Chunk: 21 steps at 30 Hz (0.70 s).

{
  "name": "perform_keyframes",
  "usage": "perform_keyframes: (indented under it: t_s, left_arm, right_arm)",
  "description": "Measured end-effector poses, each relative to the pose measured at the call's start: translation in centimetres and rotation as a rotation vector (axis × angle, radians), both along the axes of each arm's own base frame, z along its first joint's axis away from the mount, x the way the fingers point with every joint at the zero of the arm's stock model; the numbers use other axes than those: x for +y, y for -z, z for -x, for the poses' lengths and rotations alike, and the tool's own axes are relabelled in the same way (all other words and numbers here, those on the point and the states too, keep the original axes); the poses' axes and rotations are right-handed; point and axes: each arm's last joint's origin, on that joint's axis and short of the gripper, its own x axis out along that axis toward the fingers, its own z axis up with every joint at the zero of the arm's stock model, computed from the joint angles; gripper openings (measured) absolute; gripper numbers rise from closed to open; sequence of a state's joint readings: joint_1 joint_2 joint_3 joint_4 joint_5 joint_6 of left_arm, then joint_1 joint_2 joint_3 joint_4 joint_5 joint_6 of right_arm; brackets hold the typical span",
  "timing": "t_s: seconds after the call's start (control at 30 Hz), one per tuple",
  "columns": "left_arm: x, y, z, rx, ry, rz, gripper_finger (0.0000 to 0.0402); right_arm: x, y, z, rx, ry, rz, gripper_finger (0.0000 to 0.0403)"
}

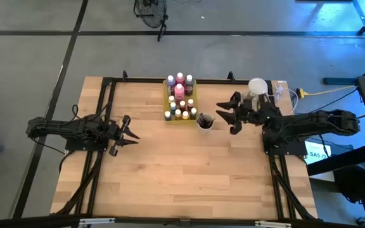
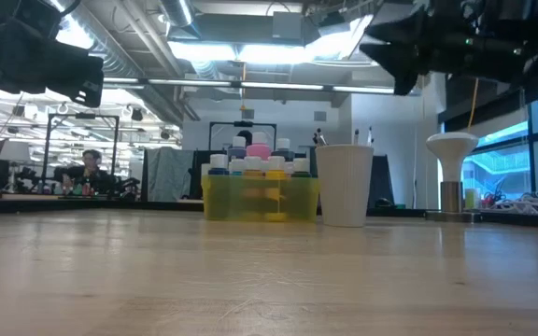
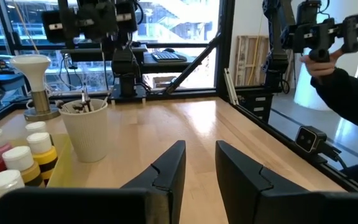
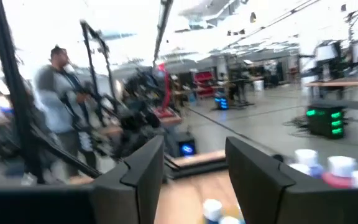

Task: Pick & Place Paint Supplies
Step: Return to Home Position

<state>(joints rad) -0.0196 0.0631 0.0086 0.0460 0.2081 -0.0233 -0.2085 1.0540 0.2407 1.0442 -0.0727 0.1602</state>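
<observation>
Pale counter (image 1: 170,177) spreads below. My right fingers (image 1: 224,114) hang partly open, empty, just beside the cup (image 1: 204,121) of brushes (image 3: 82,103); bottles (image 1: 180,96) fill the tray (image 1: 196,101) beyond it. My left fingers (image 1: 130,132), parted and empty, wait well apart: nothing left to carry, I judge.

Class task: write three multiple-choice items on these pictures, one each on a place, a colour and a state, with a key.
1. The paint bottles stand: A in the tray; B on a shelf; C on the floor.
2. The tray is: A blue; B yellow; C black.
3. The left gripper and right gripper are: A shut on brushes; B shut on bottles; C open, empty.
Key: 1 A, caps cluster inside its walls; 2 B, translucent yellow in the low view; 3 C, wrist views show fingers apart, nothing between.
</observation>
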Motion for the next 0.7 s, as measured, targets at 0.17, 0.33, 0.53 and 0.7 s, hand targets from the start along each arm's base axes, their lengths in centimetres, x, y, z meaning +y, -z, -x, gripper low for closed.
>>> perform_keyframes:
  t_s: [0.17, 0.33, 0.53, 0.7]
  left_arm:
    - [0.0, 0.0, 0.0, 0.003, 0.000, 0.012, 0.0084]
    - [0.0, 0.0, 0.0, 0.005, 0.000, 0.021, 0.0082]
    - [0.0, 0.0, 0.0, 0.009, -0.001, 0.036, 0.0084]
    - [0.0, 0.0, 0.0, 0.016, -0.001, 0.069, 0.0082]
  right_arm:
    - [0.3, -1.4, 0.6, -0.095, -0.105, -0.104, 0.0166]
    - [1.4, -2.9, 1.9, -0.128, -0.381, -0.031, 0.0127]
    - [1.9, -3.2, 3.9, -0.044, -0.402, -0.033, 0.0032]
    - [2.2, -2.3, 5.7, 0.097, -0.321, -0.081, 0.0005]
